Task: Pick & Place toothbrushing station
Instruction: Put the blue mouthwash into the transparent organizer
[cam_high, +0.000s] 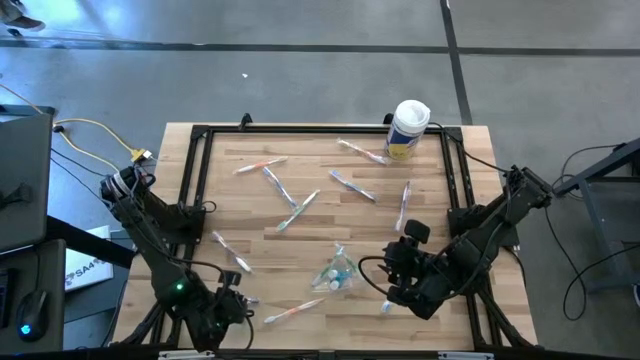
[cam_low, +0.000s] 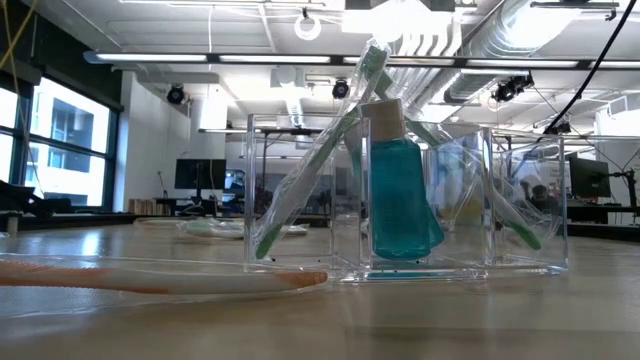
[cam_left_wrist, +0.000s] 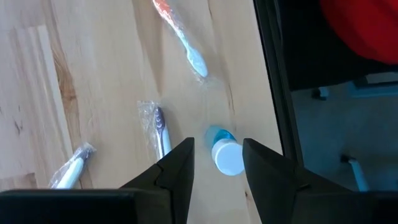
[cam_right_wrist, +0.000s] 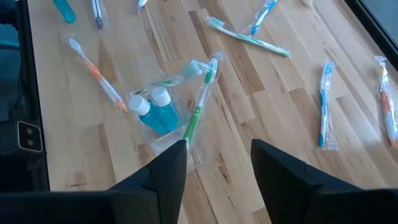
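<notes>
High view: the clear cup (cam_high: 337, 270), holding two toothbrushes and two blue tubes, was seen at the table's (cam_high: 330, 160) six o'clock; many toothbrushes (cam_high: 291, 212) remained scattered. The right gripper (cam_high: 385, 277) at three o'clock of it and the left gripper (cam_high: 243, 300) were spread, empty.

Pale wooden tabletop (cam_high: 300, 240) inside a black metal frame (cam_high: 200, 170), white canister with yellow label (cam_high: 408, 128) upright at its far edge, yellow cable (cam_high: 85, 130) trailing over grey floor, computer mouse (cam_high: 30, 310) lit blue
</notes>
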